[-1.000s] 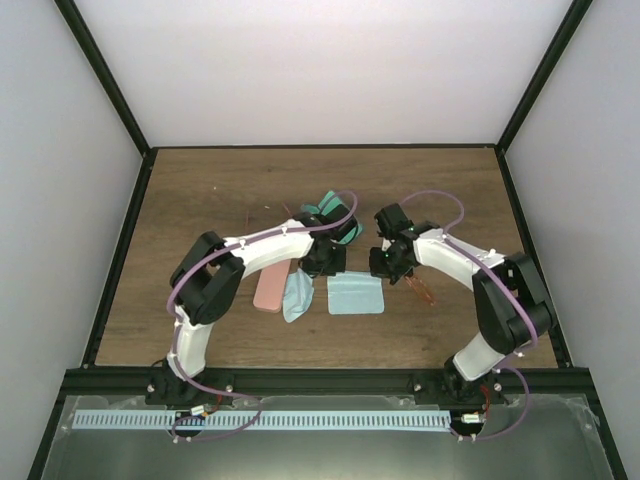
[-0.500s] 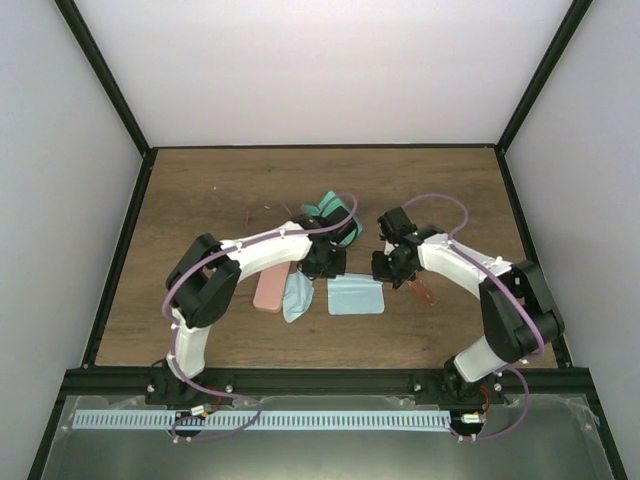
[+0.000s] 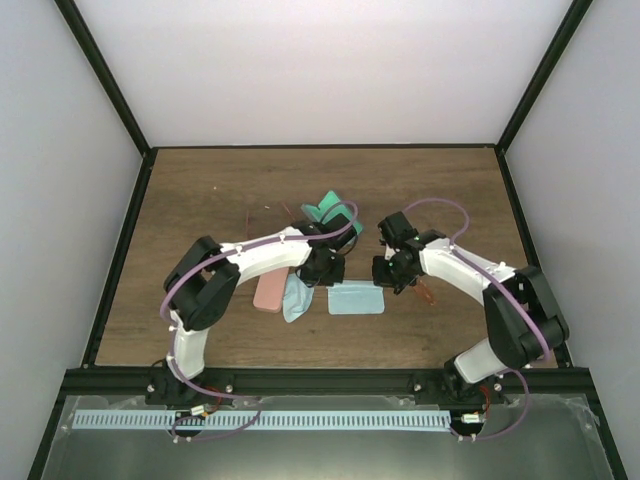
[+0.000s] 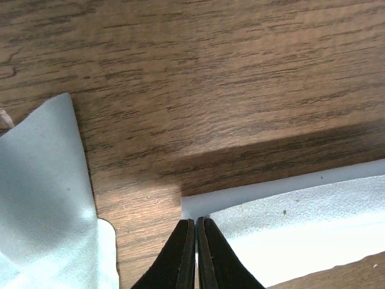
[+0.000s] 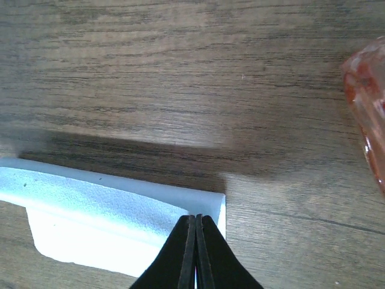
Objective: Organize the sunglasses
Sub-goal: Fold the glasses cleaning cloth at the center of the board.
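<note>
As I look down from the top, both arms bend in toward the middle of the table (image 3: 200, 190), and a light blue cloth (image 3: 356, 301) lies between them. My left tool (image 4: 196, 224) is shut tight, and its black fingers (image 4: 180, 259) pinch the far left corner of that cloth. My right tool (image 5: 195, 218) is shut tight too, and it pinches the far right corner. In both wrist views the far edge of the cloth is lifted a bit, with a dark shadow on the wood behind it. One pair of sunglasses (image 3: 425, 293), orange-red, lies on the wood just right of the cloth, near the right tool. A second pair (image 3: 252, 220) shows only as thin red wires well off to the left, past the left arm. Another cloth (image 3: 296, 298) lies crumpled left of the first, with a pink case (image 3: 270, 290) right beside it. A green thing (image 3: 325, 208) sits past the left tool, too small for me to tell what it is
</note>
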